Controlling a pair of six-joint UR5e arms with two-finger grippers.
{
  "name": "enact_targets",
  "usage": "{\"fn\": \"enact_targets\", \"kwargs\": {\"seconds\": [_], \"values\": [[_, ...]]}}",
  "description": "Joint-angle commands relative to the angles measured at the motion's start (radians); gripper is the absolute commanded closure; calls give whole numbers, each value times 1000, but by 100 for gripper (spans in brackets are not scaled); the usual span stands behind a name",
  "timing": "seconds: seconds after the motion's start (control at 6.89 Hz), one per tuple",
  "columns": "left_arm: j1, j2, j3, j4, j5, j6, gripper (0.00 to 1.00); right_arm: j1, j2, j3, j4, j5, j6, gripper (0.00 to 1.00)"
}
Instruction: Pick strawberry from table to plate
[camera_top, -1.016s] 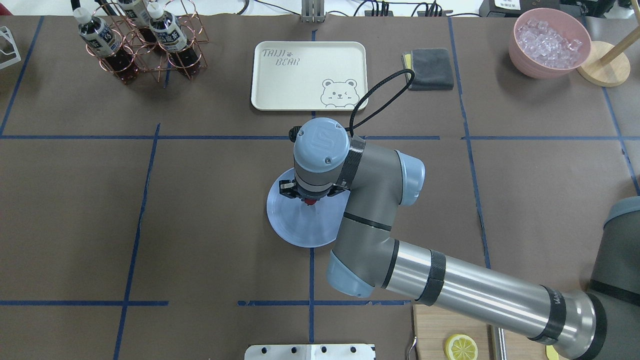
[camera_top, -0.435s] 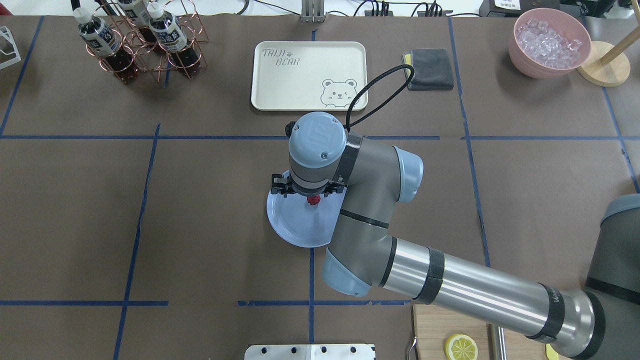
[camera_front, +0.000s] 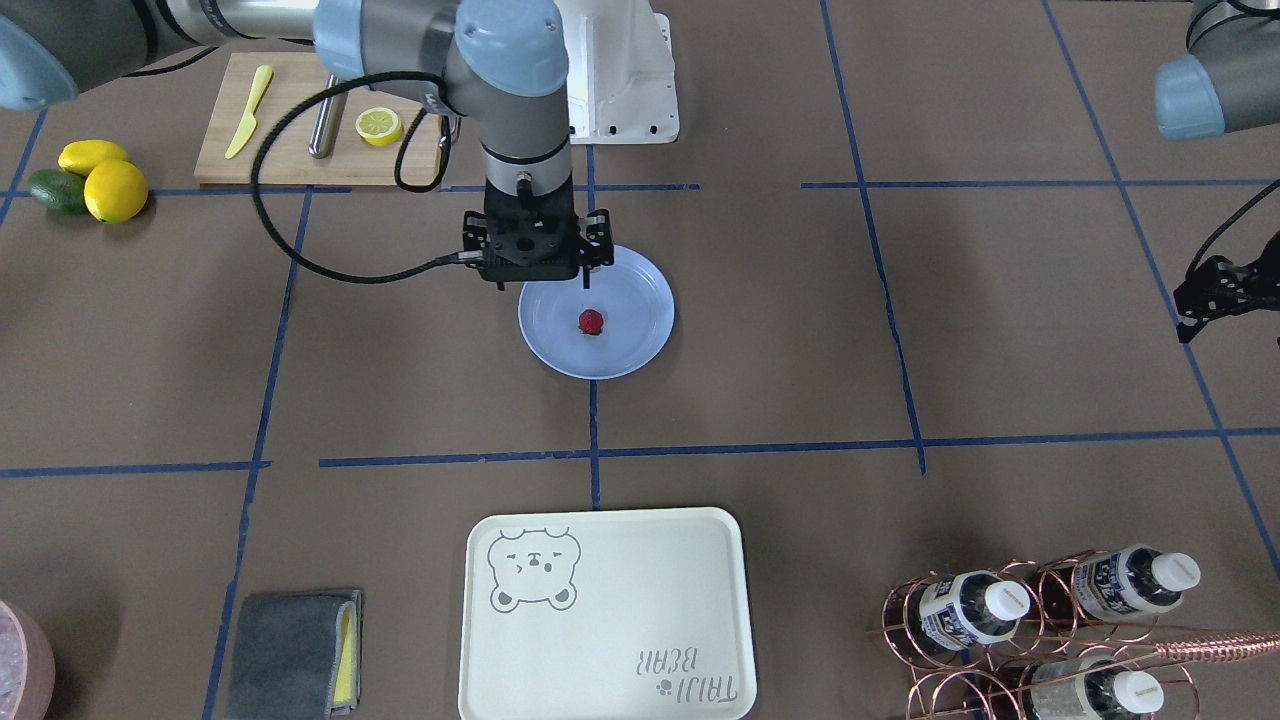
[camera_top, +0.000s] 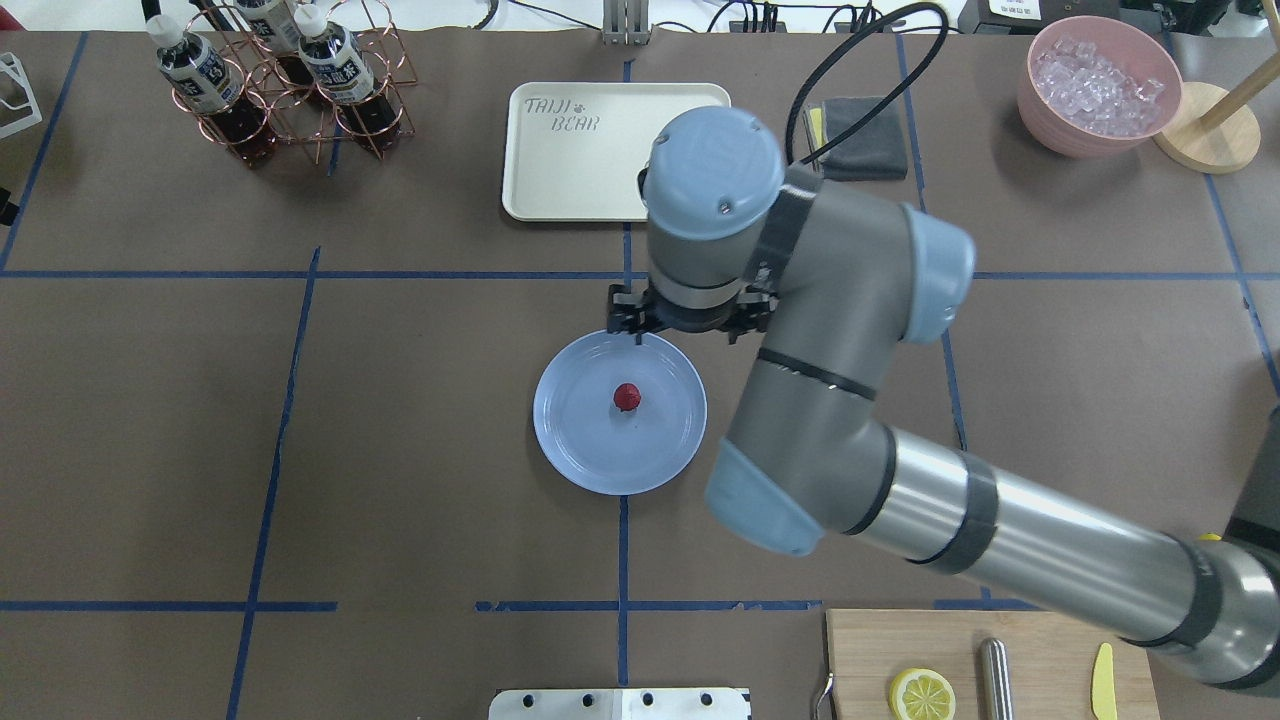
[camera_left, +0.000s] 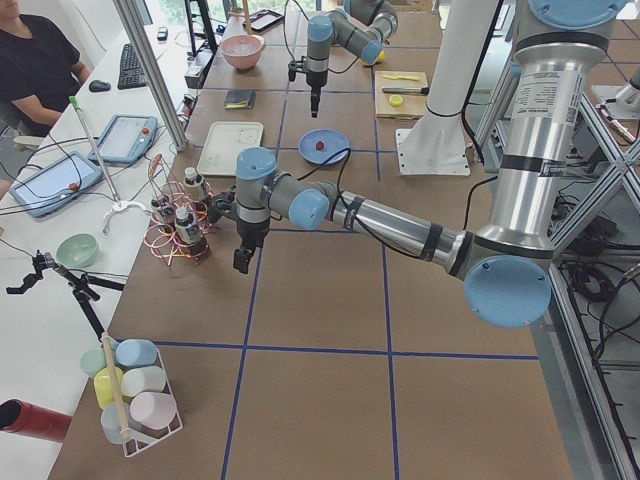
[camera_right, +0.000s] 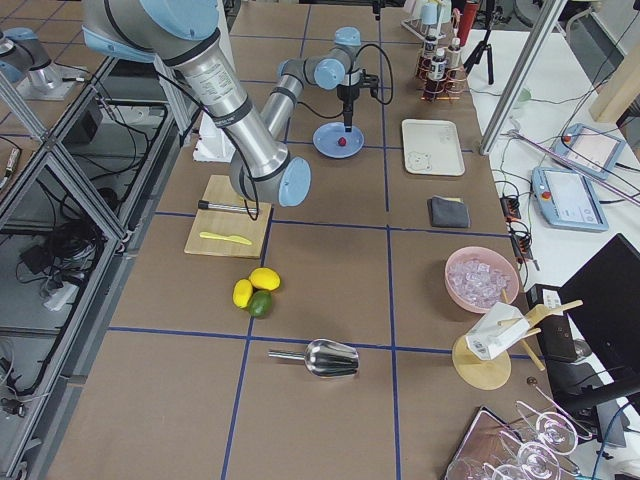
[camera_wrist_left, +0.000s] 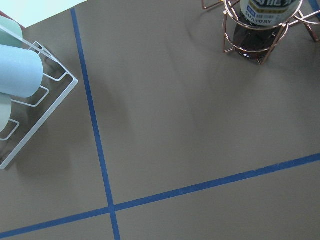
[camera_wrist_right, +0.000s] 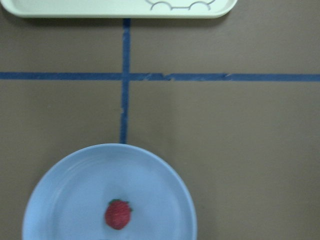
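The strawberry (camera_top: 627, 397) (camera_front: 591, 321) (camera_wrist_right: 118, 215) lies alone near the middle of the light-blue plate (camera_top: 580, 440) (camera_front: 635, 300) (camera_wrist_right: 70, 195) on the brown table (camera_top: 400, 420). My right gripper (camera_top: 688, 325) (camera_front: 542, 283) hangs open and holds nothing, well above the plate's rim on the tray side. Its fingers do not show in the right wrist view. My left gripper (camera_front: 1205, 295) (camera_left: 242, 262) is far off at the table's left end near the bottle rack. It is open.
A cream bear tray (camera_top: 580, 150) sits beyond the plate, a grey cloth (camera_top: 860, 140) and a pink bowl of ice (camera_top: 1100, 85) to its right. The copper bottle rack (camera_top: 280, 80) stands back left. A cutting board (camera_top: 870, 660) with a lemon half (camera_top: 921, 693) is at the front right.
My right gripper opened over the plate, then rose and drew back toward the tray. The strawberry stayed on the plate.
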Motion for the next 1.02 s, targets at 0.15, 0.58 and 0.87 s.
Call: {"fn": "enact_targets", "kwargs": {"seconds": [0.15, 0.58, 0.87], "values": [[-26, 21, 5, 15, -23, 91, 0, 290, -331, 244, -61, 197, -441, 0], [-187, 56, 76, 92, -133, 231, 0, 638, -566, 185, -61, 400, -976, 0], [-262, 85, 86, 180, -144, 249, 0, 827, -669, 83, -61, 423, -1266, 0]]}}
